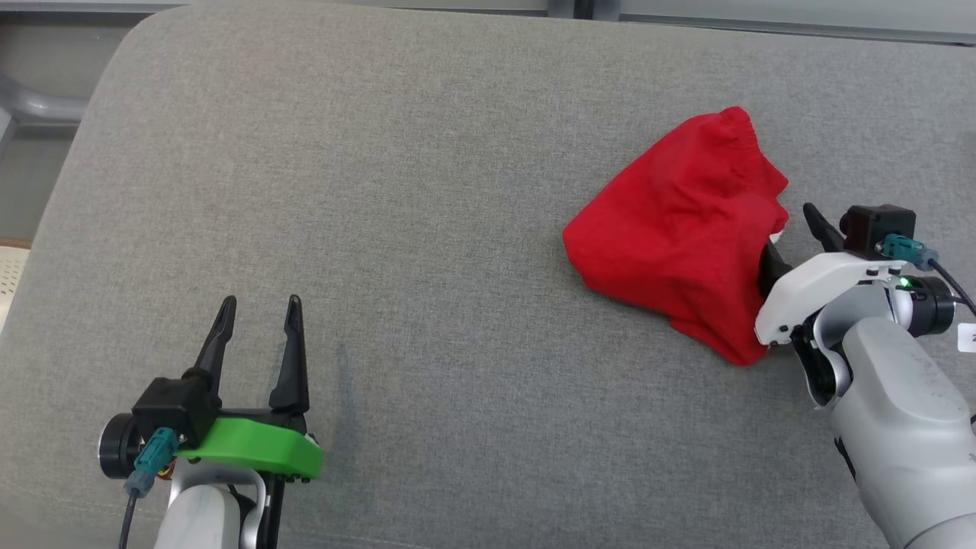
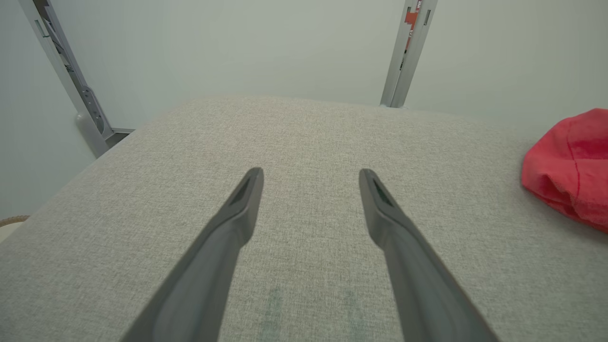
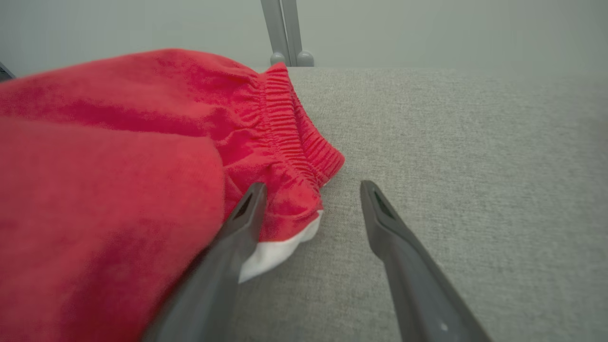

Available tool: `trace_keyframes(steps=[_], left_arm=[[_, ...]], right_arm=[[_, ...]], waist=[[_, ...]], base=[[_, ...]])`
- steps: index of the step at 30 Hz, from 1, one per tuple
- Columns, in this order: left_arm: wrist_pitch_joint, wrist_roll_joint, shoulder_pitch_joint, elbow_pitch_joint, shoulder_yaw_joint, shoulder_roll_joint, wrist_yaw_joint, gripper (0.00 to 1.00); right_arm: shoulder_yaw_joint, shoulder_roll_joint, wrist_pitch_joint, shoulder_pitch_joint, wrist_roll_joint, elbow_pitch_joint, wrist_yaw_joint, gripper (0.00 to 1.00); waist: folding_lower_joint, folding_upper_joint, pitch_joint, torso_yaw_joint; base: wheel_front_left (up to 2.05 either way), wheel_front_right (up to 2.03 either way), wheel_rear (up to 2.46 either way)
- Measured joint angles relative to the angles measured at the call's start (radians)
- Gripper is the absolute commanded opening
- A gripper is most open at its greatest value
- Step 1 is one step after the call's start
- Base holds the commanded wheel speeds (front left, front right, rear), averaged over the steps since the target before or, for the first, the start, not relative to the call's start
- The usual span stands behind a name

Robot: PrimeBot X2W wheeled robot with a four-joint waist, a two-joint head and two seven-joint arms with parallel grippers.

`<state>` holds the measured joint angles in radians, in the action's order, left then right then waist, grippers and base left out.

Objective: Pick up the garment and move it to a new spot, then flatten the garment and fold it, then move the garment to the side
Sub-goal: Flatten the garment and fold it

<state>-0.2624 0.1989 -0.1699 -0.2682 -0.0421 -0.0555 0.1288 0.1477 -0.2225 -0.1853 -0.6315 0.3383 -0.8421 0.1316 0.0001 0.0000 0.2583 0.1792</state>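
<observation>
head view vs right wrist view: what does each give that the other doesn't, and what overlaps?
Head view's extra: the left gripper, open, on its green mount, well apart from the cloth, plus the red garment's whole crumpled outline.
Right wrist view's extra: the elastic waistband's gathers close up, a white patch under the hem, and the pale wall behind.
Shared: the garment, the gray cushion, and the right gripper, open, one finger against the garment, the other over bare cushion.
</observation>
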Motion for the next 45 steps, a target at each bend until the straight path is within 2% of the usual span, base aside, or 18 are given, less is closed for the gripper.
trace_keyframes(steps=[5, 6, 7, 8, 13, 18, 22, 27, 30, 36, 45], left_arm=[[0.0, 0.0, -0.02, -0.006, -0.003, 0.001, 0.0, 1.0], [0.0, -0.001, -0.025, -0.007, -0.004, 0.001, 0.0, 1.0], [0.0, -0.001, -0.028, -0.007, -0.004, 0.002, 0.0, 1.0], [0.0, -0.001, -0.03, -0.008, -0.004, 0.002, 0.0, 1.0], [0.0, -0.001, -0.029, -0.016, 0.002, 0.002, 0.0, 1.0], [0.0, 0.0, -0.015, -0.02, 0.006, 0.003, 0.0, 1.0], [0.0, 0.0, -0.003, -0.02, 0.007, 0.003, 0.0, 1.0], [0.0, 0.0, 0.009, -0.021, 0.003, 0.004, 0.0, 1.0], [0.0, 0.002, 0.017, -0.021, -0.002, 0.005, 0.0, 1.0], [0.0, 0.003, 0.033, -0.021, 0.002, 0.005, 0.0, 1.0], [0.0, 0.003, 0.063, -0.016, 0.006, 0.005, 0.0, 1.0]], right_arm=[[0.033, 0.021, -0.001, -0.01, 0.054, -0.073, 0.0, 1.0], [0.04, 0.027, -0.006, -0.011, 0.07, -0.079, 0.0, 0.65], [0.05, 0.03, -0.007, -0.014, 0.081, -0.085, 0.0, 0.38], [0.059, 0.032, -0.011, -0.016, 0.093, -0.089, 0.0, 0.0], [0.085, 0.027, -0.047, -0.016, 0.134, -0.098, 0.0, 0.0], [0.095, -0.03, -0.069, -0.014, 0.137, -0.084, 0.0, 0.0], [0.097, -0.081, -0.073, -0.017, 0.122, -0.03, 0.0, 0.0], [0.115, -0.099, -0.077, -0.044, 0.088, 0.08, 0.0, 0.0], [0.146, -0.074, -0.077, -0.045, 0.078, 0.139, 0.0, 0.0], [0.249, 0.015, -0.077, -0.044, 0.07, 0.216, 0.0, 0.0], [0.473, 0.129, -0.056, -0.009, 0.088, 0.225, 0.0, 0.0]], waist=[[0.0, 0.0, 0.015, 0.008], [0.0, 0.0, 0.017, 0.01], [0.0, 0.0, 0.018, 0.011], [0.0, 0.0, 0.018, 0.012], [0.0, 0.0, 0.004, 0.008], [0.0, 0.0, -0.026, 0.0], [0.0, 0.0, -0.056, -0.008], [0.0, 0.0, -0.088, -0.014], [0.0, 0.0, -0.105, -0.011], [0.0, 0.0, -0.126, 0.021], [0.0, 0.0, -0.142, 0.07]], base=[[0.0, 0.0, 0.0], [0.0, 0.0, 0.0], [0.0, 0.0, 0.0], [0.0, 0.0, 0.0], [0.0, 0.0, 0.0], [0.0, 0.0, 0.0], [0.0, 0.0, 0.0], [0.0, 0.0, 0.0], [0.0, 0.0, 0.0], [0.0, 0.0, 0.0], [0.0, 0.0, 0.0]])
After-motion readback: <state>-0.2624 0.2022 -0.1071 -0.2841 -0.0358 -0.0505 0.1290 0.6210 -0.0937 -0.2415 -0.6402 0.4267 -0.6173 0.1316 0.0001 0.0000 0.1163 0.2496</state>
